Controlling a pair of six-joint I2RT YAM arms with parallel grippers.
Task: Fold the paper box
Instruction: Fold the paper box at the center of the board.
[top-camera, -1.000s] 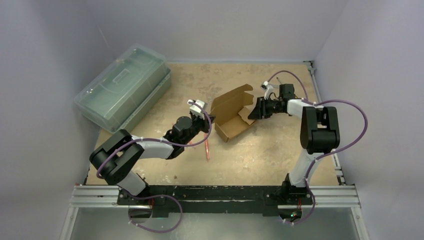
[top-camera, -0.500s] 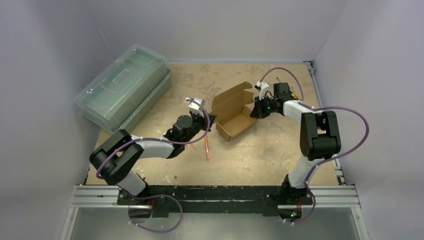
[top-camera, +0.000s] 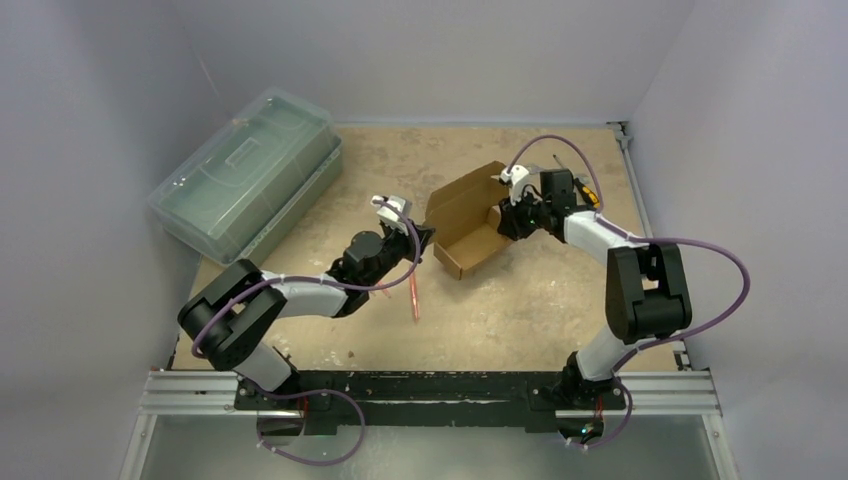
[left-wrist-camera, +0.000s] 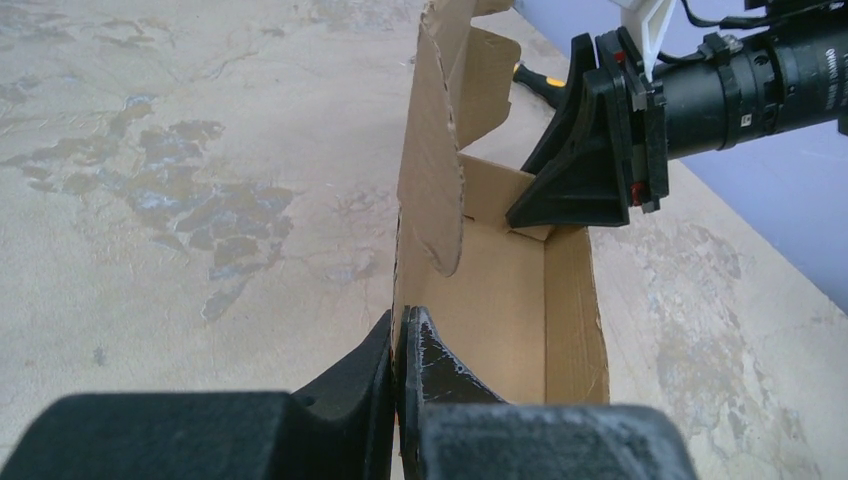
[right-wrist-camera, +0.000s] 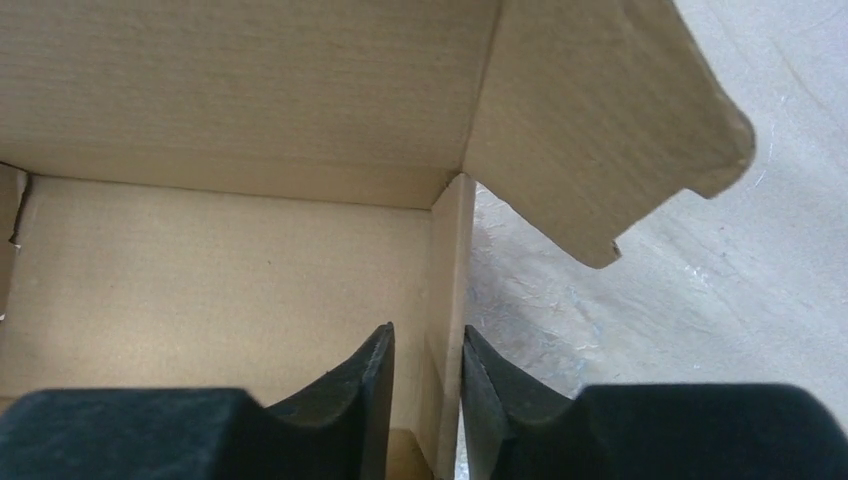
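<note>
The paper box (top-camera: 465, 215) is brown cardboard, half formed, with its lid flap standing up at the back, in the middle of the table. My left gripper (top-camera: 427, 240) is shut on the box's left wall (left-wrist-camera: 398, 335); the box floor (left-wrist-camera: 500, 290) lies beyond it. My right gripper (top-camera: 503, 212) is at the box's right end. In the right wrist view the right gripper (right-wrist-camera: 428, 345) straddles the end wall (right-wrist-camera: 450, 270), one jaw inside the box and one outside, with a small gap on the inner side. A side flap (right-wrist-camera: 600, 120) sticks out to the right.
A large translucent green plastic case (top-camera: 245, 170) lies at the back left. A thin red stick (top-camera: 413, 297) lies on the table in front of the box. A yellow-and-black tool (top-camera: 585, 192) lies behind the right arm. Pale lavender-grey walls enclose the table.
My right gripper has stayed at the box's right end wall. The box's right flap has been pushed up. The left gripper has kept its hold.
</note>
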